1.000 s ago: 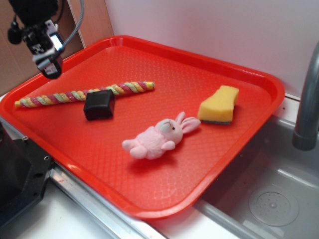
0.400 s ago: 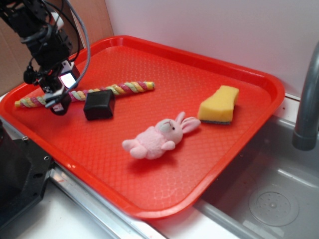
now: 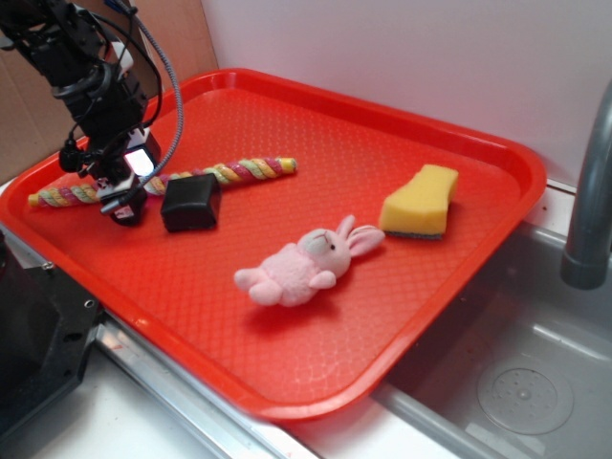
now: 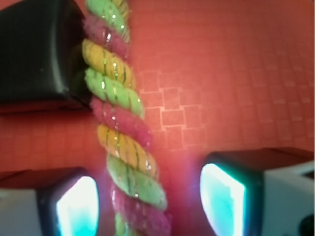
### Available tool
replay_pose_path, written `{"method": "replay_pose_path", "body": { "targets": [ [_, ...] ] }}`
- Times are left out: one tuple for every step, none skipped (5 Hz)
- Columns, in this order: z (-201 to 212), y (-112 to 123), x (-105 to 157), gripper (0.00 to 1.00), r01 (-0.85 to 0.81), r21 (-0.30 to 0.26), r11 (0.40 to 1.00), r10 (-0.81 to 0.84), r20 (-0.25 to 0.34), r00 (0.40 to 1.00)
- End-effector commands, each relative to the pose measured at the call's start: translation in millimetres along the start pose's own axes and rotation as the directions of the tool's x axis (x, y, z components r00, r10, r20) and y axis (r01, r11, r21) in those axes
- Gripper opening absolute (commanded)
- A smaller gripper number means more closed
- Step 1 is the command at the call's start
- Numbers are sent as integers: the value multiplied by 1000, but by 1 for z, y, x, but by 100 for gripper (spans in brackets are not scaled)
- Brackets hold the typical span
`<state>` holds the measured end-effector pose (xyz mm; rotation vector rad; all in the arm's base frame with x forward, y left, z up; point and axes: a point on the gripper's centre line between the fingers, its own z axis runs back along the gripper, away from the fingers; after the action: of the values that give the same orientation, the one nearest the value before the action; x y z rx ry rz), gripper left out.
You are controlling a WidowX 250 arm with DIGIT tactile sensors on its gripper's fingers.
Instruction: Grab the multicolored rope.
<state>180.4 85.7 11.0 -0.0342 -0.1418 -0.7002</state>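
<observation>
The multicolored rope [image 3: 163, 180] lies stretched along the far left part of the red tray [image 3: 316, 325], with a black block [image 3: 190, 201] just beside its middle. The claw [image 3: 122, 196] is down low over the rope left of the block, its jaws spread wide — in the wrist view the rope [image 4: 120, 128] runs between the two fingers [image 4: 74, 204] with clear tray on either side, neither pad touching it. A pink plush bunny [image 3: 304, 263] and a yellow sponge [image 3: 421, 201] sit well apart to the right.
</observation>
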Motion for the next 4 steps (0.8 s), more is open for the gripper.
{"method": "replay_pose_path", "body": {
  "targets": [
    [-11, -12, 5, 0, 10, 39, 999, -7, -82, 997],
    [-3, -12, 9, 0, -18, 51, 999, 22, -82, 996],
    [27, -14, 21, 0, -178, 111, 978, 187, -85, 979],
    [64, -17, 40, 0, -382, 71, 921, 389, -151, 909]
  ]
}}
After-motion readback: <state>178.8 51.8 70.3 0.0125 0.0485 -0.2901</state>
